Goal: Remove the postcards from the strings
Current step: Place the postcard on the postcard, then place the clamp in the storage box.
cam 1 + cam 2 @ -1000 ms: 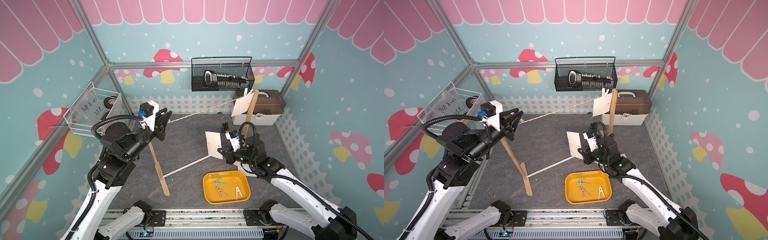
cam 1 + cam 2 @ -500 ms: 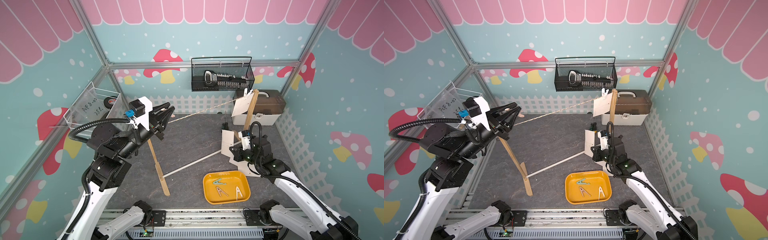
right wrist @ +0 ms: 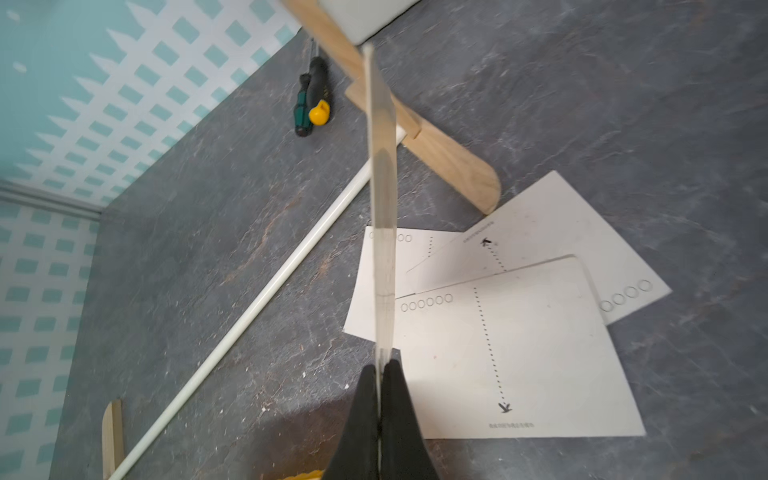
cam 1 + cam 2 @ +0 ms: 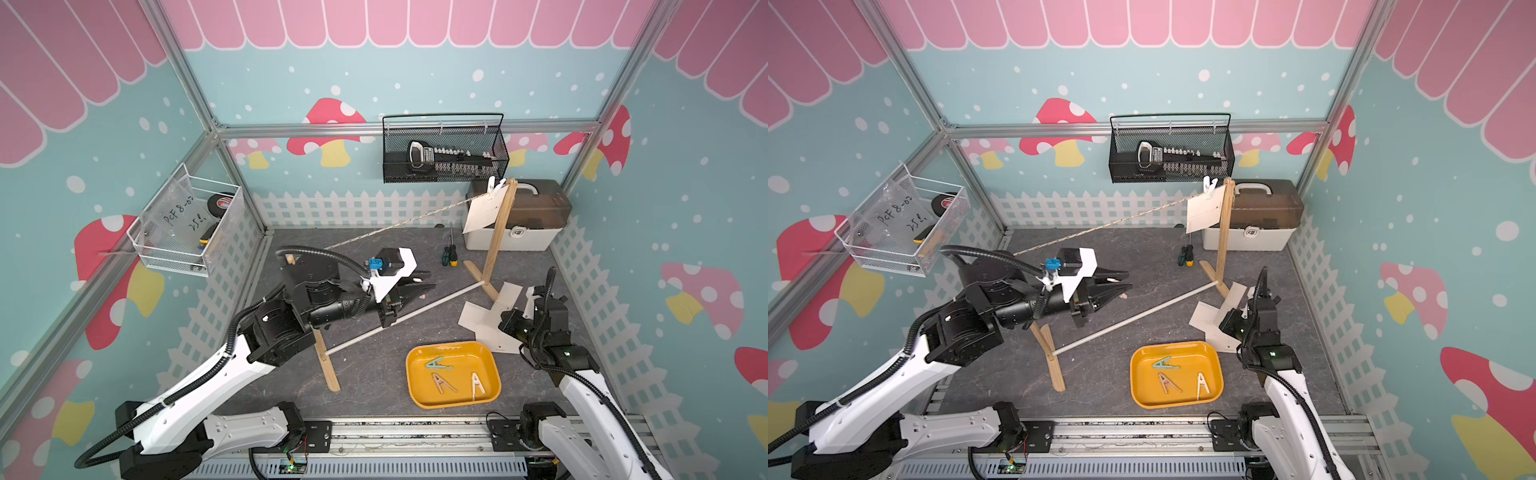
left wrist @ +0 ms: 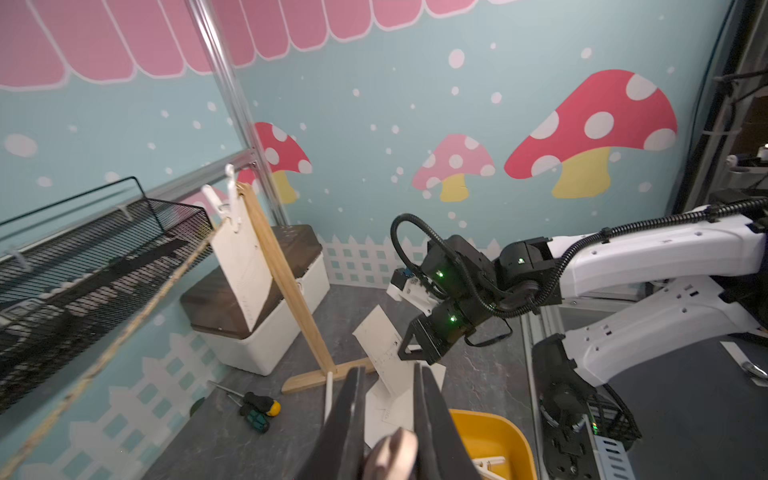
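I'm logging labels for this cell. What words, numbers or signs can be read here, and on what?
"PCF 8-02": handwritten on the clear bag in the wire basket.
"25 e.": same bag, lower line; last mark uncertain.
On the postcards: circles and dotted arrows; fine print too small to read.
Too blurred: labels on the tape roll, the toolbox latch, the tool in the black basket.
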Robot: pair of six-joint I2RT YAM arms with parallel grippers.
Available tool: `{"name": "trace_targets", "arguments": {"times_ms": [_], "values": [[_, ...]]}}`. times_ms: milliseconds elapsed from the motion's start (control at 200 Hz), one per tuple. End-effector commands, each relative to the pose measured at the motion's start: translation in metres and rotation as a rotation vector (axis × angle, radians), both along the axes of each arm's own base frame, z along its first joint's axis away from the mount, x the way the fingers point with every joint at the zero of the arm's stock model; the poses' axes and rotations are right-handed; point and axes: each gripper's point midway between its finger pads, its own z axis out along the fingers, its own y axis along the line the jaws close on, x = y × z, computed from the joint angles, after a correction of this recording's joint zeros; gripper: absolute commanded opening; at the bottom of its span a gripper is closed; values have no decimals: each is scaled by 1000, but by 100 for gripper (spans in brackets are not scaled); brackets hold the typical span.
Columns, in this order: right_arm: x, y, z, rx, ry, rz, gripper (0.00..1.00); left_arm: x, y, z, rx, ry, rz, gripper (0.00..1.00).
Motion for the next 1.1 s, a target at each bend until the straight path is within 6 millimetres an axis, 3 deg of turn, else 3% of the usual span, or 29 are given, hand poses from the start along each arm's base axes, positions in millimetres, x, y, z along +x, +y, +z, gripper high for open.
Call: {"name": "trace_targets", "arguments": {"times_ms": [0, 115, 270, 380, 495, 716, 886, 1096], "values": [[-17, -19, -18, 69, 49, -157, 0, -13, -19, -37, 78, 41, -61, 0], [-33, -32, -30, 74, 91, -247, 0, -19, -33, -64, 105, 83, -91, 0], [-50, -37, -55, 109, 167, -330, 0, -22, -45, -84, 122, 126, -115, 0], [-58, -40, -68, 123, 207, -372, 21, -20, -48, -89, 118, 136, -111, 0], [-63, -45, -67, 112, 225, -412, 41, -17, -50, -95, 130, 144, -99, 0], [-74, -55, -38, 94, 146, -460, 49, -16, -53, -105, 158, 161, -95, 0], [-67, -63, 4, 31, 7, -437, 49, -18, -61, -119, 184, 204, -115, 0], [-47, -69, 60, -103, -196, -365, 48, -26, -77, -165, 295, 287, -148, 0]]}}
